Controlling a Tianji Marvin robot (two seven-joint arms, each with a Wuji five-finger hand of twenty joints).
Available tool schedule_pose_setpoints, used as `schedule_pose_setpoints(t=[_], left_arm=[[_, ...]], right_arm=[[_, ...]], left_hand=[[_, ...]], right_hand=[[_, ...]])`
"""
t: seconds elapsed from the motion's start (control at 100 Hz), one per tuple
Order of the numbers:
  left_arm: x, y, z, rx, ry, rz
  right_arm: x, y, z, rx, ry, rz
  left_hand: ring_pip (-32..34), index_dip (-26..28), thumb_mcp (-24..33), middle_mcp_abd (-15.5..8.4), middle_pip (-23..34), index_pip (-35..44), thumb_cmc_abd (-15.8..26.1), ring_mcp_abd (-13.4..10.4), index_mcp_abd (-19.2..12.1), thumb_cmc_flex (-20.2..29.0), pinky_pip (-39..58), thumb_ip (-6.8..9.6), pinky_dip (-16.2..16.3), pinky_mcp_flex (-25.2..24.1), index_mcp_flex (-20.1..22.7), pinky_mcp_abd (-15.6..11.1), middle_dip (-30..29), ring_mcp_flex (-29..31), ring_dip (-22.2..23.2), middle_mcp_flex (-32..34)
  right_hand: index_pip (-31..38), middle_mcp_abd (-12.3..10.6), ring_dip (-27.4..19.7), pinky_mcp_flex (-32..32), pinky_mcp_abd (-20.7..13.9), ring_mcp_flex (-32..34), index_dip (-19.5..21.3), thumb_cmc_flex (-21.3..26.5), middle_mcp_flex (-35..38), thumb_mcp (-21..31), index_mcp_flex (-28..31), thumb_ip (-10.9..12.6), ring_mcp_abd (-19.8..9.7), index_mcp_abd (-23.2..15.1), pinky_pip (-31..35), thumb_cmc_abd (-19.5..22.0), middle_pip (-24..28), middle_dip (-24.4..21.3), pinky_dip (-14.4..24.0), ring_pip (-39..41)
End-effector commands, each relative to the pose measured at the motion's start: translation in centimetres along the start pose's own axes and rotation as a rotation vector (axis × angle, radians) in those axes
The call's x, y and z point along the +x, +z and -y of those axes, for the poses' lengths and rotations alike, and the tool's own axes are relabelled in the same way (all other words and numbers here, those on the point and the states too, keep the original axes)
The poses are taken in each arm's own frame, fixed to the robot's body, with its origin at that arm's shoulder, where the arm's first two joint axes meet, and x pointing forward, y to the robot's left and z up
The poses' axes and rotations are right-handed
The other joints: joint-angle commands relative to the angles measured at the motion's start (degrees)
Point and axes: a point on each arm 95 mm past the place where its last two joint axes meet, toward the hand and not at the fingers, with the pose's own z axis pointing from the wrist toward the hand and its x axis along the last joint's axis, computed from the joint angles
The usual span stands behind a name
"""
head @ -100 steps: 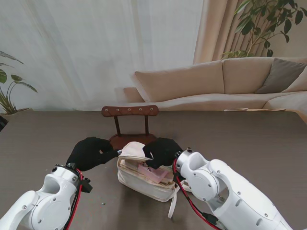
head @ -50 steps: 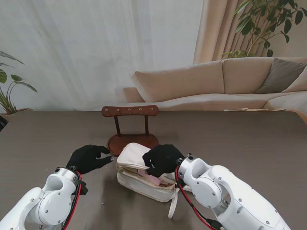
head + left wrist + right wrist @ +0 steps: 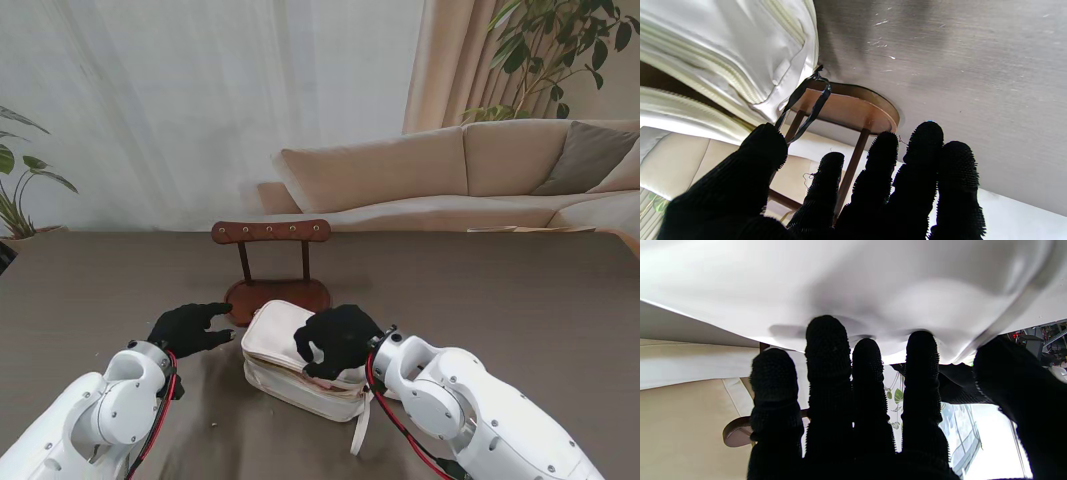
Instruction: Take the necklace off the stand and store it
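While lying palm-down on the lid of the white pouch [image 3: 268, 338], clamps on nothing: right hand [image 3: 335, 338] with fingers [image 3: 826, 340] curved down toward the thumb, tips pressed against the fabric. Judged to be there as a weight, holding the lid shut and the pouch steady against any pull from the other side.

Beside the pouch's left end, left hand [image 3: 188, 328] with fingers spread and empty, reaching toward the corner where the zip ends. Seen from the left wrist, a dark ribbon loop [image 3: 810, 100] running from that corner of the pouch to the thumb [image 3: 763, 146], touching it. Cannot tell whether hooked or merely brushed. Probably the zip's pull tab, which would explain the hand's place: ready to draw the zip closed while the right hand braces.

Just beyond the pouch, farther from me, the wooden stand [image 3: 270, 232], its oval base [image 3: 280, 293] close against the pouch's far side. Bare crossbar, no chain hanging from it.

No necklace visible anywhere on the table [image 3: 500, 300] around the pouch either. Judged therefore to be inside the pouch already, hidden under the lid, though too small to confirm. Only the closing seems left.
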Motion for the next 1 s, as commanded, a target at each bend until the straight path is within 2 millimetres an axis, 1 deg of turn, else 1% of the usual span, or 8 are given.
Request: schedule_pose_setpoints(t=[0.0,0.27,0.31,0.56,0.7,0.84,0.9,0.99], left_arm=[[-0.2,0.3,-0.2,-0.028,0.01,0.001],[-0.7,2.2,-0.2,-0.049,0.029,-0.006],[-0.7,2.5,-0.3,-0.049,0.023,-0.011],[-0.7,4.4,-0.4,-0.093,-0.007,-0.05],[-0.8,5.4,-0.5,-0.108,-0.027,-0.071],[-0.8,6.3,-0.7,-0.122,-0.055,-0.088],[-0.7,6.6,-0.8,-0.134,-0.073,-0.098],[-0.7,6.9,-1.1,-0.143,-0.095,-0.112]], right_arm=[[0.0,-0.3,1.2,0.042,-0.005,-0.003],[0.0,-0.4,1.4,0.043,-0.006,-0.012],[0.0,-0.5,1.4,0.045,-0.006,-0.014],[-0.1,-0.7,1.8,0.056,-0.034,-0.027],[-0.3,-0.8,1.9,0.059,-0.039,-0.028],[-0.4,-0.9,2.0,0.064,-0.039,-0.03],[-0.4,-0.9,2.0,0.066,-0.039,-0.029],[-0.4,-0.9,2.1,0.066,-0.036,-0.027]], left_hand=[[-1.06,-1.01,0.32,0.6,-0.25,-1.23,-0.28,1.3,-1.69,0.15,-0.07,1.72,1.02,-2.59,-2.18,-4.39,-0.34,-1.76,-0.79,-2.18],[-1.82,-4.87,-0.37,0.47,-0.73,-5.59,0.17,0.63,-5.67,0.19,0.06,1.95,1.21,-4.29,-10.33,-6.19,-0.01,-3.09,-1.67,-7.29],[-1.64,-5.19,-0.21,1.06,-0.66,-5.59,0.11,0.53,-6.35,0.5,0.55,2.04,1.43,-4.15,-10.74,-6.32,0.13,-2.91,-1.64,-7.77],[0.13,-6.67,0.12,0.38,0.08,-5.66,-0.13,-0.72,-10.5,0.92,1.5,2.11,2.02,-5.39,-13.85,-7.81,1.76,-4.11,-0.49,-11.28],[3.37,-7.41,0.54,0.39,0.53,-5.71,-0.41,-1.75,-12.6,1.53,1.91,2.09,2.44,-5.65,-14.53,-8.13,2.76,-5.19,1.9,-12.62],[4.3,-7.58,1.03,0.3,0.47,-5.7,-0.53,-1.91,-14.11,2.07,1.77,2.13,2.54,-6.3,-14.87,-8.2,3.21,-5.68,2.71,-14.12],[4.59,-7.51,1.68,0.11,0.62,-5.38,-0.58,-1.92,-14.78,3.03,1.68,2.28,2.59,-6.53,-13.94,-8.3,3.46,-5.8,2.97,-14.24],[4.85,-7.1,3.19,-0.18,0.94,-4.59,-0.82,-1.91,-15.57,4.8,1.4,2.54,2.61,-6.87,-10.66,-8.13,3.89,-6.05,3.26,-14.09]], right_hand=[[-5.85,0.57,-0.61,-7.92,-0.9,-1.35,-0.24,-1.99,-2.38,-1.4,-2.31,1.91,0.55,1.42,-0.7,-2.63,0.17,-0.97,1.65,-0.94],[-5.62,0.26,-0.72,-7.46,-0.96,-0.46,-0.09,-1.75,-1.11,-0.75,-2.59,1.64,0.32,1.13,-0.67,-2.97,0.28,-1.14,1.68,-0.84],[-5.88,0.27,-0.76,-7.5,-0.97,-0.58,-0.16,-1.67,-1.49,-0.78,-3.29,1.6,0.25,1.09,-0.71,-3.11,0.13,-1.18,1.66,-0.95],[-7.8,-0.33,-0.73,-8.89,-1.28,-2.21,-0.87,-1.85,-4.6,-0.16,-9.93,0.91,0.12,1.45,-1.47,-6.93,-0.1,-1.13,1.6,-1.36],[-7.84,-0.56,-0.69,-9.3,-1.4,-2.66,-1.37,-1.81,-5.15,0.45,-10.75,0.55,0.1,1.42,-1.67,-8.23,0.11,-1.18,1.74,-1.46],[-7.8,-0.66,-0.68,-9.39,-1.49,-2.72,-1.65,-1.81,-5.15,0.7,-10.72,0.39,0.1,1.19,-1.77,-8.75,0.13,-1.27,1.8,-1.49],[-7.74,-0.59,-0.68,-9.43,-1.52,-2.67,-1.76,-1.8,-5.09,0.78,-10.6,0.35,0.08,1.05,-1.82,-8.72,0.13,-1.31,1.83,-1.48],[-7.68,-0.57,-0.66,-9.42,-1.56,-2.5,-1.93,-1.78,-4.93,0.79,-10.51,0.32,0.01,0.8,-1.85,-8.47,0.1,-1.38,1.88,-1.43]])
